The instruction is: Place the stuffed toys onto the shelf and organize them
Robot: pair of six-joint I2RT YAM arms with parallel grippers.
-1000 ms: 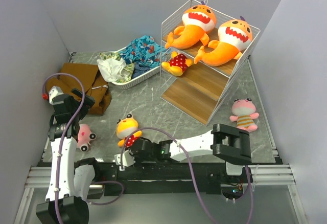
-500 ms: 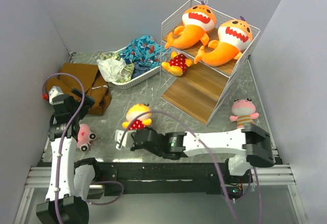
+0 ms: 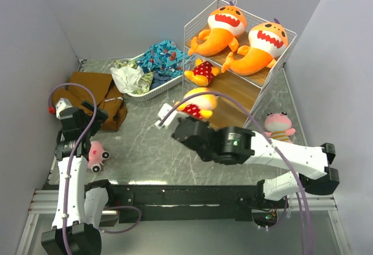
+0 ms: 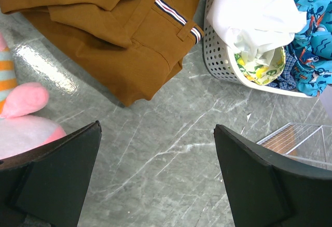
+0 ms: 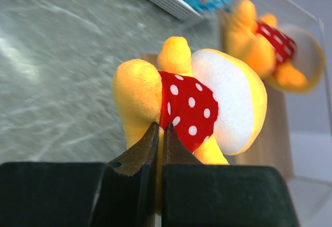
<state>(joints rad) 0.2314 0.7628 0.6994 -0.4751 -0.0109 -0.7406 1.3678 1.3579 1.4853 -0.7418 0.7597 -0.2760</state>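
Nearest, my left fingers stand wide over the tabletop, holding nothing, with a pink plush just beside them. My right fingers are pinched shut on the polka-dot doll, held above the near-left edge of the shelf. I judge this the carrying step. Next I must reach farther over the lower plank, set it down near the other doll below the orange sharks, and let go.
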